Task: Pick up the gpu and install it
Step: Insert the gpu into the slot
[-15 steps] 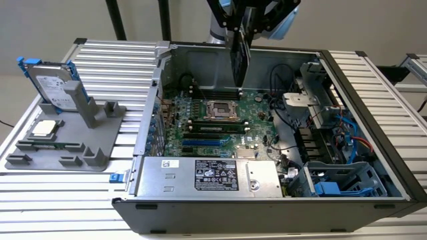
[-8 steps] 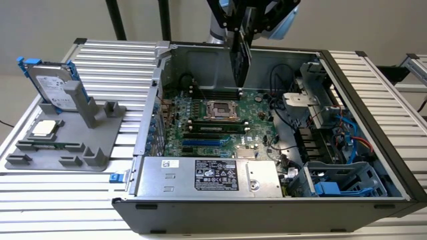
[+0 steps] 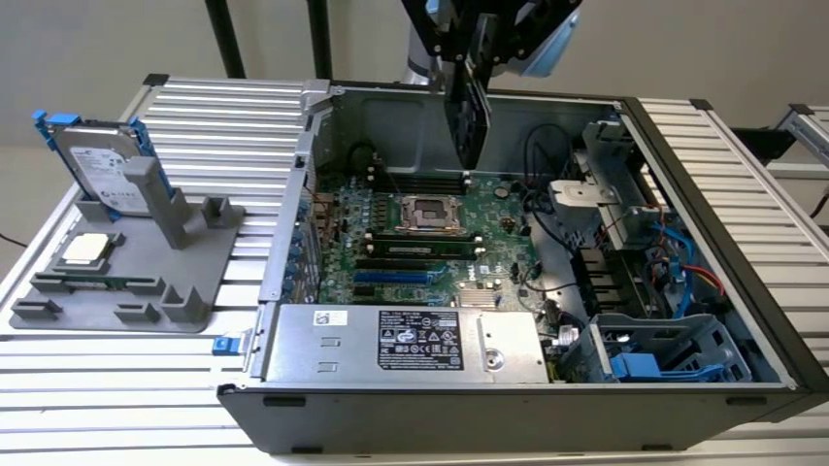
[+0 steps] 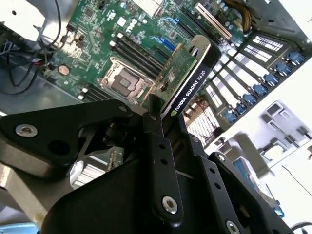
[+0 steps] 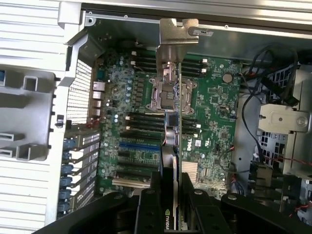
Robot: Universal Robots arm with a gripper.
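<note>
Green-boarded with a black cooler, the gpu (image 3: 468,115) hangs on edge in the air, clamped between the jaws of the gripper (image 3: 482,60), its silver bracket (image 5: 174,33) at the end farthest from them. It is above the motherboard (image 3: 428,243) inside the open computer case (image 3: 739,223), near the CPU socket (image 3: 424,212) and clear of the board. The case lies on the slatted table (image 3: 116,379).

Place: a robotics lab test bench.
Bench: slatted aluminium table (image 3: 116,388), with black frame posts (image 3: 228,39) and a plain wall (image 3: 91,49) behind.
Workpiece: open desktop computer case (image 3: 518,422), motherboard (image 3: 428,233) exposed.
Fixture: grey moulded parts holder (image 3: 214,267) presenting a hard drive (image 3: 101,175) and a CPU chip (image 3: 85,249).
Robot: gripper (image 3: 467,70) clamping the gpu (image 3: 469,126) above the case.
</note>
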